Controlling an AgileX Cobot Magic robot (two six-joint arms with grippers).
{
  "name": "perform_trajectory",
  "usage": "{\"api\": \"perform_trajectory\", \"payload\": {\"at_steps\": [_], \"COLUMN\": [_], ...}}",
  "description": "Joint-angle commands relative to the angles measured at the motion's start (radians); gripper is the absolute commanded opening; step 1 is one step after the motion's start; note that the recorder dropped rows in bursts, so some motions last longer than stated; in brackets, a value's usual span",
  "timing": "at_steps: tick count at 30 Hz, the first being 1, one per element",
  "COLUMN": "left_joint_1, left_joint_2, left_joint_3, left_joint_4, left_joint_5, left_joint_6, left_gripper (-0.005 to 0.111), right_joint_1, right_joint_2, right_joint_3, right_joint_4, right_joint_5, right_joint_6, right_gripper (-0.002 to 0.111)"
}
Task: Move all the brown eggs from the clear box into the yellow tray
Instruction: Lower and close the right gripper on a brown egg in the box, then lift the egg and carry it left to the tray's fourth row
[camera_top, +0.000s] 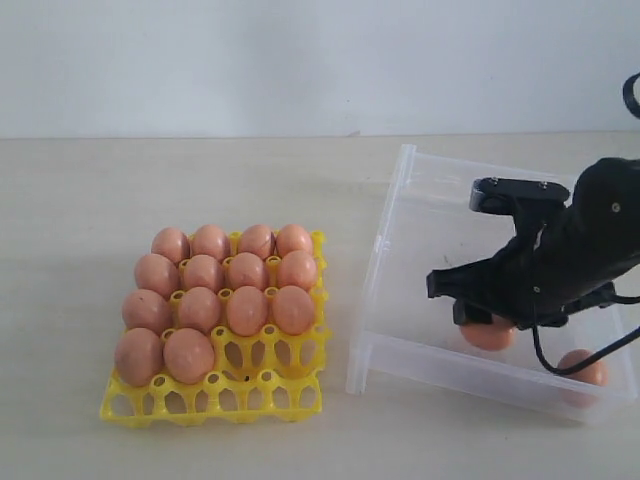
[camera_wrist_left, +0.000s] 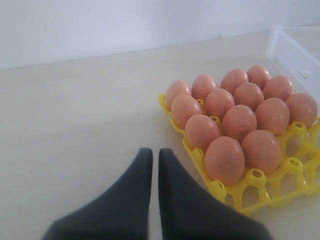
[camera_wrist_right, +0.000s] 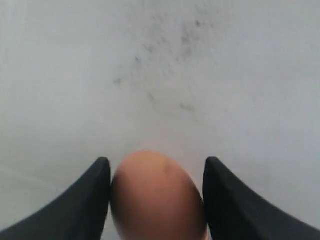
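Because a brown egg (camera_wrist_right: 157, 195) is light, rigid and brittle under a smooth, rather slippery shell, it calls for a soft squeeze across its widest part, the pads on opposite flanks, so it neither cracks nor squirts out. That is roughly how the right gripper (camera_wrist_right: 156, 162) stands. In the right wrist view its jaws sit apart on either side of the egg at about its broadest section, one right against the shell and the other just beside it. Whether they already press, I cannot tell. The egg lies on the floor of the clear box (camera_top: 400, 290), and in the exterior view it is toward the box's 6 o'clock wall. A second egg (camera_top: 582, 367) lies loose near the 4 o'clock corner, apart from the first. No others show in the box, though the arm hides part of its floor.

At 9 o'clock from the box, just beside it on the counter (camera_top: 150, 200), sits the yellow tray (camera_top: 300, 395). It holds fourteen eggs (camera_top: 222, 300), each upright in a cup. Two cups stand free at its 5 o'clock corner, so the task looks nearly done.

Beyond the tray, at its 7 o'clock side, the left gripper (camera_wrist_left: 151, 152) hangs over bare counter with its jaws together but for a thin slit, holding nothing.
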Motion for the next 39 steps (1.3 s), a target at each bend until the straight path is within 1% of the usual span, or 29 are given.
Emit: {"api": "perform_trajectory", "payload": {"at_steps": [1,3,5,8,10,11,14,17,19,22,23,25,27,29,34,39], "left_joint_1": [-0.005,-0.005,-0.005,-0.005,-0.005,-0.005,-0.005,-0.005,-0.005,-0.005,-0.005,-0.005,-0.005,-0.005,-0.005,-0.005], "left_joint_2": [-0.003,-0.003,-0.003,-0.003,-0.003,-0.003,-0.003,-0.003,-0.003,-0.003,-0.003,-0.003,-0.003,-0.003,-0.003,-0.003], "left_joint_3": [0.003,0.003,0.003,0.003,0.003,0.003,0.003,0.003,0.003,0.003,0.003,0.003,0.003,0.003,0.003,0.003], "left_joint_4": [0.002,0.002,0.002,0.002,0.002,0.002,0.002,0.002,0.002,0.002,0.002,0.002,0.002,0.002,0.002,0.002], "left_joint_5": [-0.003,-0.003,-0.003,-0.003,-0.003,-0.003,-0.003,-0.003,-0.003,-0.003,-0.003,-0.003,-0.003,-0.003,-0.003,-0.003], "left_joint_6": [-0.008,-0.008,-0.008,-0.008,-0.008,-0.008,-0.008,-0.008,-0.008,-0.008,-0.008,-0.008,-0.008,-0.008,-0.008,-0.008], "left_gripper": [0.004,0.004,0.004,0.004,0.004,0.004,0.004,0.004,0.004,0.004,0.004,0.004,0.004,0.004,0.004,0.004], "right_joint_1": [0.038,0.058,0.073,0.073,0.07,0.07,0.07,0.077,0.127,0.276,0.337,0.406,0.456,0.486,0.534,0.573], "right_joint_2": [0.003,0.003,0.003,0.003,0.003,0.003,0.003,0.003,0.015,0.083,0.12,0.192,0.26,0.303,0.324,0.324], "right_joint_3": [0.063,0.12,0.19,0.288,0.341,0.359,0.384,0.4,0.4,0.355,0.323,0.282,0.254,0.22,0.159,0.157], "right_joint_4": [-0.008,-0.029,-0.089,-0.239,-0.305,-0.329,-0.407,-0.52,-0.533,-0.515,-0.494,-0.443,-0.357,-0.297,-0.296,-0.263], "right_joint_5": [-0.343,-0.544,-0.779,-1.112,-1.319,-1.396,-1.534,-1.547,-1.547,-1.547,-1.547,-1.547,-1.547,-1.547,-1.484,-1.45], "right_joint_6": [-0.028,0.008,0.047,0.124,0.136,0.145,0.194,0.22,0.22,0.231,0.275,0.376,0.389,0.408,0.417,0.419], "right_gripper": [0.0,0.0,0.0,0.0,0.0,0.0,0.0,0.0,0.0,0.0,0.0,0.0,0.0,0.0,0.0,0.0]}}
